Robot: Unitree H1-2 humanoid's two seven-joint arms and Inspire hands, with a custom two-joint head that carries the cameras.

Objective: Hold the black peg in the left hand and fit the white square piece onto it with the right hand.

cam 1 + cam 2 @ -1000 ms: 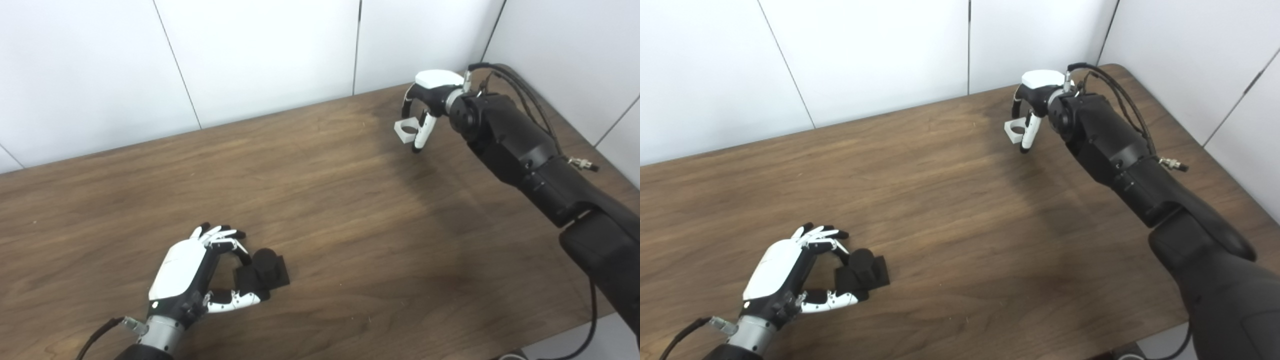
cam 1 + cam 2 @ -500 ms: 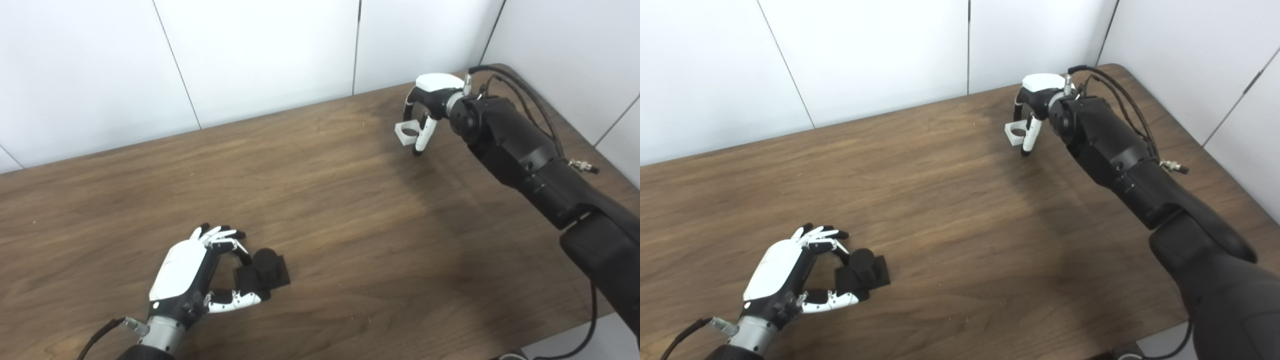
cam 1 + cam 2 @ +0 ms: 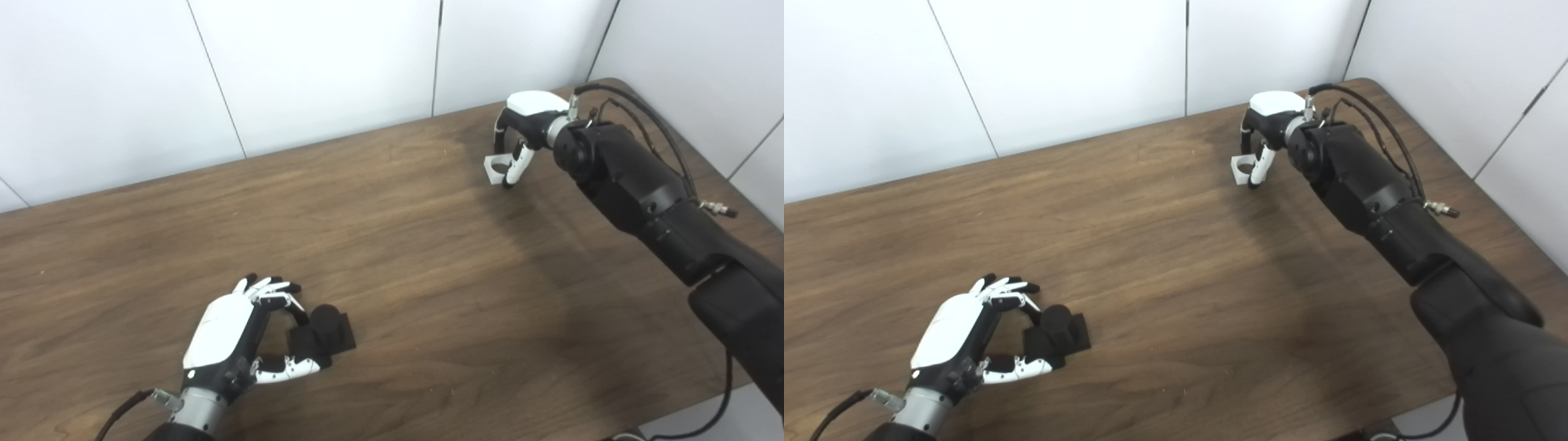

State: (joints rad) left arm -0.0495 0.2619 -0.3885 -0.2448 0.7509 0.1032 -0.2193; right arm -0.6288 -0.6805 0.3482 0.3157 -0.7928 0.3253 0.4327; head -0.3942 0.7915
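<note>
The black peg (image 3: 324,327), a short cylinder on a square base, rests on the wooden table (image 3: 392,245) near its front left. My left hand (image 3: 223,334) lies beside it, fingers curled over the far side of the base and thumb against the near side. At the far right of the table my right hand (image 3: 520,125) points its fingers downward and is shut on the white square piece (image 3: 495,168). That piece has a round hole and hangs close above the tabletop. The two hands are far apart.
White wall panels (image 3: 318,67) stand right behind the table's far edge. My black right forearm (image 3: 637,184), with cables on it, stretches over the right side of the table. The table's front edge (image 3: 680,410) shows at the lower right.
My right hand has lowered a little toward the table with the white square piece still in it. The left hand and the black peg have not moved.
</note>
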